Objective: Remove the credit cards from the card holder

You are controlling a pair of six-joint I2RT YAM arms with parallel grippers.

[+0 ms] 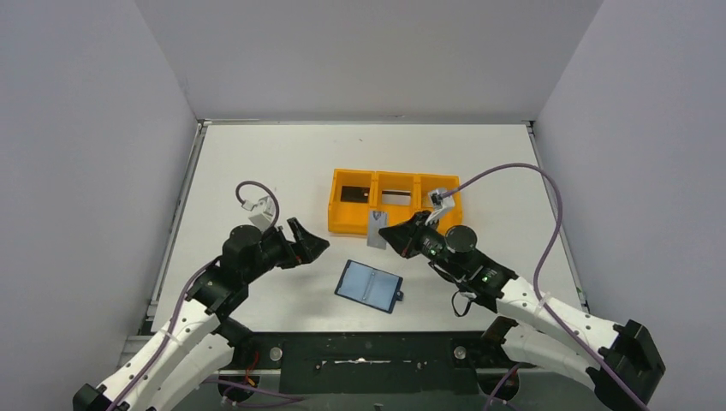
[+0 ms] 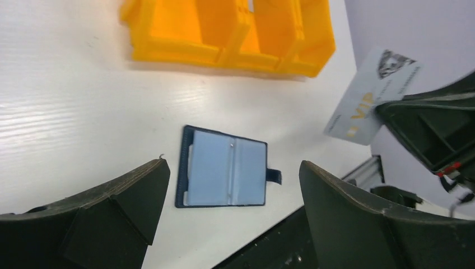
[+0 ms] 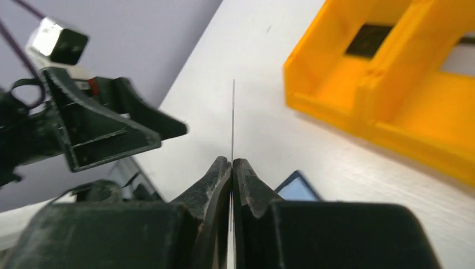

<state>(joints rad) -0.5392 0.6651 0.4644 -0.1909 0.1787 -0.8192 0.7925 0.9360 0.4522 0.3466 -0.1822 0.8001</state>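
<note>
One card [image 1: 375, 231] is hanging clear of the table [image 1: 257, 163], pinched by one edge between the closed fingers of the right gripper [image 1: 384, 232]. The left wrist view is showing it as pale grey with "VIP" printed on it, its long axis tilting upward. The tray [image 1: 332, 202] is sitting just beyond the card, with its near wall almost directly behind. If the card is going there, I judge the move is calling for only a short reach forward over that wall. The holder [image 1: 369, 285] is lying open and flat on the table, nearer the bases than the card, with its fold running away from the arms and its tab on the right side. The left gripper [image 1: 313, 241] is hovering with fingers spread wide, holding nothing, just left of the holder and about as near to it as the right one. Whether more cards are sitting in the pockets, I cannot tell.
</note>
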